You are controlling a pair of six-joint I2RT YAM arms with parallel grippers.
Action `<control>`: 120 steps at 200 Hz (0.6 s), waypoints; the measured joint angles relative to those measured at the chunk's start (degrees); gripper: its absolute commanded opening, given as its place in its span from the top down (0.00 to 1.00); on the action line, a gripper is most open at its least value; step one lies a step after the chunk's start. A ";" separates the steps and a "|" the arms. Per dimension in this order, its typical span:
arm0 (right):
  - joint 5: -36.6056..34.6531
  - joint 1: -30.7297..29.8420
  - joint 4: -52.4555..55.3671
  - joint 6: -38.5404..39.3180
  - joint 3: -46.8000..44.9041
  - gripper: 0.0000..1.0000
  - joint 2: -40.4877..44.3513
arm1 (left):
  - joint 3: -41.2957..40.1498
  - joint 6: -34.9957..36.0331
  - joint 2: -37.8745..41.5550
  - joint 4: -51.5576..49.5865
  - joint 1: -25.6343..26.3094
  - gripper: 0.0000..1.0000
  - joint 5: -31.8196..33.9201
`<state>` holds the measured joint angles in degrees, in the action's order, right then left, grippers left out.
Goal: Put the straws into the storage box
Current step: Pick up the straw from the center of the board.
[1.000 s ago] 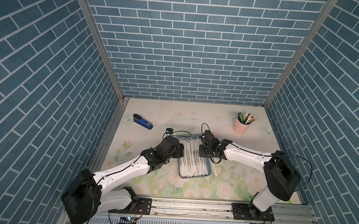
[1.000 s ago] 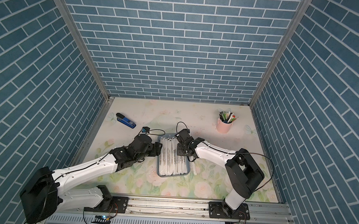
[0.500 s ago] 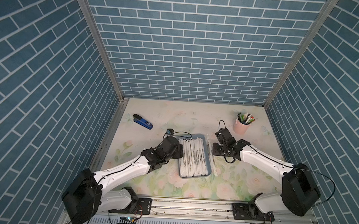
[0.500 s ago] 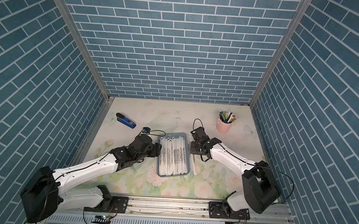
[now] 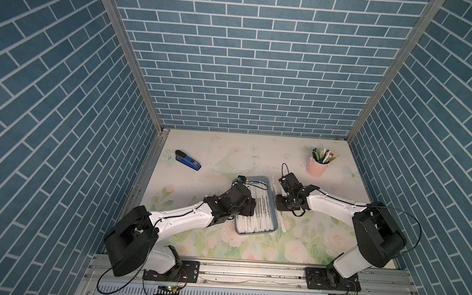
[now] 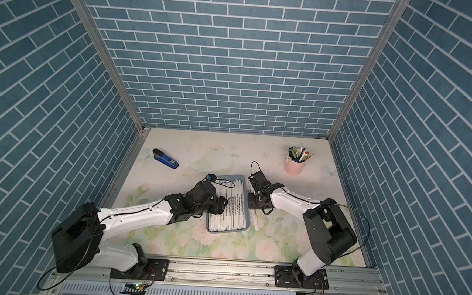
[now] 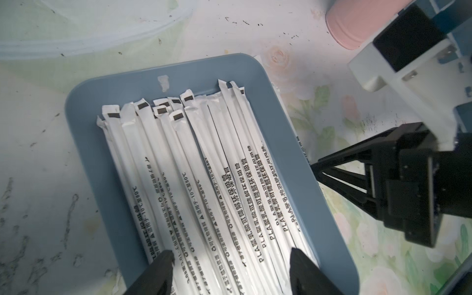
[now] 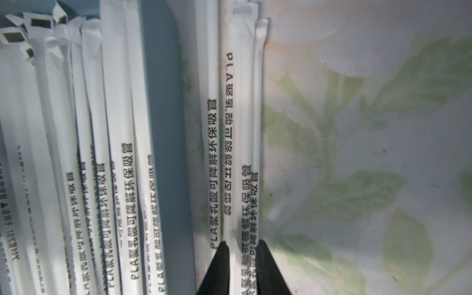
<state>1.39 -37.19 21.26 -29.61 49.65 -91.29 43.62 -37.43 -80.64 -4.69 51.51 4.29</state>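
Top views: storage box (image 5: 257,233) sits mid-bench (image 5: 229,153), long axis running front edge to back edge, packed w/ straws (image 5: 255,219) lying lengthwise. Loose straws (image 5: 283,229) lie on the bench just outside its right long rim, parallel to it. Right gripper (image 5: 279,205) is low over them, about mid-length. Left gripper (image 6: 221,203) hangs over the box's left half. The right arm is the nearer one. Finger gaps are too small to read here.

Left wrist: left gripper (image 7: 229,255) fingers are wide apart and hold nothing, tips just above the straws (image 7: 204,166) in the storage box (image 7: 178,69). Right gripper (image 7: 316,169) shows side-on, tips low beyond the rim; its contact w/ the bench is hidden.

Right wrist: the only view showing the grip forming. Right gripper (image 8: 242,245) fingers are narrow, closing around what looks like two loose straws (image 8: 242,127) across their width. Another lies between them and the storage box wall (image 8: 158,102). Judgement: once the grip closes, the next move needs a lift, then a short carry toward the robot's left over the rim, axis kept parallel to the box.
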 measured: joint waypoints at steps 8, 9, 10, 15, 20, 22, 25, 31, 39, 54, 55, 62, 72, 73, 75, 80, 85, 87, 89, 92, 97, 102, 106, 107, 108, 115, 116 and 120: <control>0.20 0.15 -0.33 0.09 -0.37 0.83 -0.22 | 0.24 -0.13 -0.37 0.11 0.13 0.26 -0.11; 0.17 0.17 -0.37 0.11 -0.42 0.83 -0.24 | 0.26 -0.13 -0.39 0.13 0.13 0.26 -0.11; 0.17 0.20 -0.42 0.13 -0.46 0.83 -0.26 | 0.31 -0.13 -0.42 0.15 0.13 0.26 -0.11; 0.24 0.31 -0.55 0.09 -0.66 0.83 -0.35 | 0.44 -0.20 -0.61 0.22 0.15 0.26 -0.13; 0.33 0.44 -0.76 0.20 -0.87 0.84 -0.44 | 0.57 -0.24 -0.72 0.31 0.15 0.26 -0.13; 0.33 0.48 -0.81 0.20 -0.90 0.85 -0.46 | 0.61 -0.24 -0.72 0.31 0.17 0.26 -0.13; 0.35 0.57 -0.87 0.35 -0.98 0.86 -0.52 | 0.68 -0.24 -0.76 0.33 0.17 0.26 -0.13; 0.37 0.70 -1.03 0.57 -1.09 0.88 -0.63 | 0.79 -0.24 -0.76 0.31 0.17 0.26 -0.11; 0.39 0.90 -1.22 0.85 -1.20 0.90 -0.76 | 0.96 -0.26 -0.76 0.31 0.17 0.26 -0.11; 0.79 1.07 -1.86 1.14 -1.20 0.93 -0.66 | 1.31 -0.24 -0.74 0.31 0.17 0.26 -0.11; 0.79 1.09 -1.90 1.20 -1.20 0.93 -0.63 | 1.33 -0.24 -0.74 0.31 0.17 0.26 -0.11; 0.81 1.09 -2.25 1.42 -1.20 0.94 -0.57 | 1.44 -0.24 -0.74 0.31 0.17 0.26 -0.09; 0.81 1.16 -2.32 1.53 -1.22 0.94 -0.48 | 1.46 -0.24 -0.74 0.31 0.17 0.26 -0.09; 0.81 1.16 -2.32 1.53 -1.22 0.94 -0.48 | 1.46 -0.24 -0.74 0.31 0.17 0.26 -0.09; 0.79 1.18 -2.29 1.55 -1.22 0.94 -0.42 | 1.46 -0.24 -0.74 0.31 0.17 0.26 -0.09; 0.74 1.22 -2.27 1.57 -1.25 0.94 -0.33 | 1.46 -0.24 -0.74 0.28 0.17 0.26 -0.09; 0.61 1.29 -2.21 1.57 -1.29 0.94 -0.24 | 1.46 -0.24 -0.74 0.28 0.17 0.26 -0.07; 0.55 1.31 -2.16 1.57 -1.31 0.94 -0.20 | 1.46 -0.24 -0.74 0.28 0.17 0.26 -0.07; 0.50 1.36 -2.10 1.57 -1.33 0.94 -0.15 | 1.46 -0.24 -0.74 0.28 0.17 0.26 -0.07; 0.42 1.42 -1.97 1.60 -1.38 0.94 -0.04 | 1.46 -0.24 -0.74 0.28 0.17 0.26 -0.07; 0.33 1.51 -1.73 1.62 -1.44 0.95 0.13 | 1.46 -0.24 -0.74 0.31 0.17 0.26 -0.07; 0.22 1.62 -1.44 1.62 -1.51 0.95 0.35 | 1.46 -0.24 -0.74 0.28 0.17 0.26 -0.07; 0.09 1.73 -1.14 1.62 -1.51 0.95 0.55 | 1.46 -0.24 -0.74 0.28 0.17 0.26 -0.07; 0.07 1.75 -1.09 1.62 -1.51 0.95 0.59 | 1.46 -0.22 -0.74 0.28 0.17 0.26 -0.07; 0.04 1.75 -1.05 1.62 -1.51 0.95 0.63 | 1.46 -0.22 -0.74 0.28 0.17 0.26 -0.04; -0.13 1.95 -0.59 1.64 -1.51 0.95 1.09 | 1.46 -0.22 -0.74 0.28 0.17 0.26 -0.04; -0.13 1.97 -0.55 1.64 -1.51 0.95 1.18 | 1.46 -0.22 -0.74 0.28 0.17 0.26 -0.04; -0.24 2.08 -0.33 1.66 -1.51 0.95 1.44 | 1.46 -0.22 -0.74 0.28 0.17 0.26 -0.04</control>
<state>1.15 -35.11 20.93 -27.94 48.14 -89.84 45.08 -37.65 -81.38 -4.40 51.68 4.25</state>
